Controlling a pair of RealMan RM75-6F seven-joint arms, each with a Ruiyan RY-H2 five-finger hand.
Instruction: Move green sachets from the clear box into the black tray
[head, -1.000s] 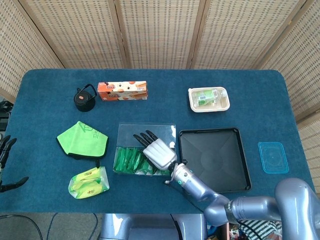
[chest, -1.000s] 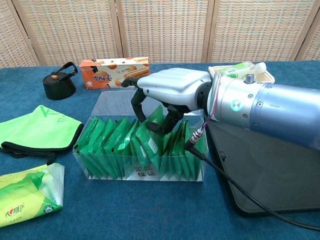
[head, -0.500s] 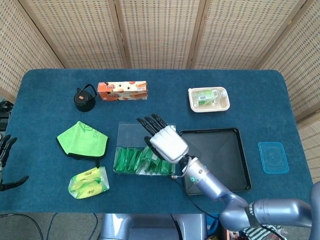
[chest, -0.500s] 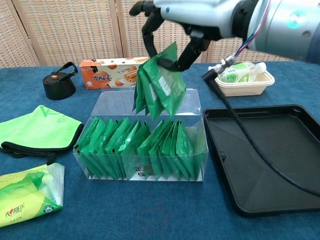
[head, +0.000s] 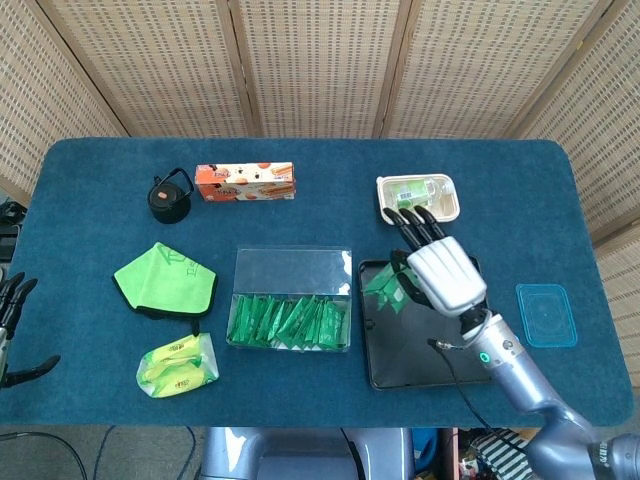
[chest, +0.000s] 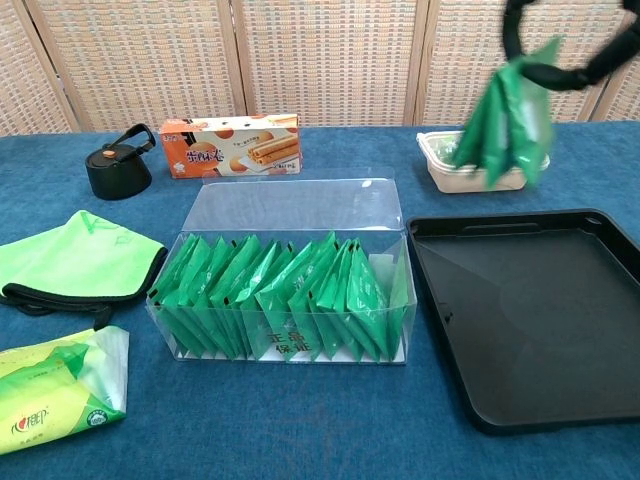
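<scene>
My right hand (head: 440, 272) hangs above the black tray (head: 400, 360), pinching a bunch of green sachets (chest: 508, 118) that dangle from its dark fingers (chest: 545, 60). The same bunch of sachets (head: 388, 287) peeks out left of the hand in the head view, over the tray's left part. The clear box (chest: 290, 215) stands left of the tray, with a row of several upright green sachets (chest: 280, 295) in its near half. The black tray (chest: 520, 320) has nothing lying on it. My left hand (head: 12, 320) shows only at the far left edge, off the table, fingers apart and holding nothing.
A white container with a bottle (head: 418, 197) sits behind the tray. An orange snack box (head: 245, 181) and a black lid (head: 169, 198) lie at the back left. A green cloth (head: 166, 279) and a yellow-green packet (head: 178, 365) lie left of the clear box. A blue lid (head: 546, 314) lies right of the tray.
My right hand lifted a bunch of sachets out of the clear box, then carried them rightwards until they hang over the black tray. The left hand stayed put.
</scene>
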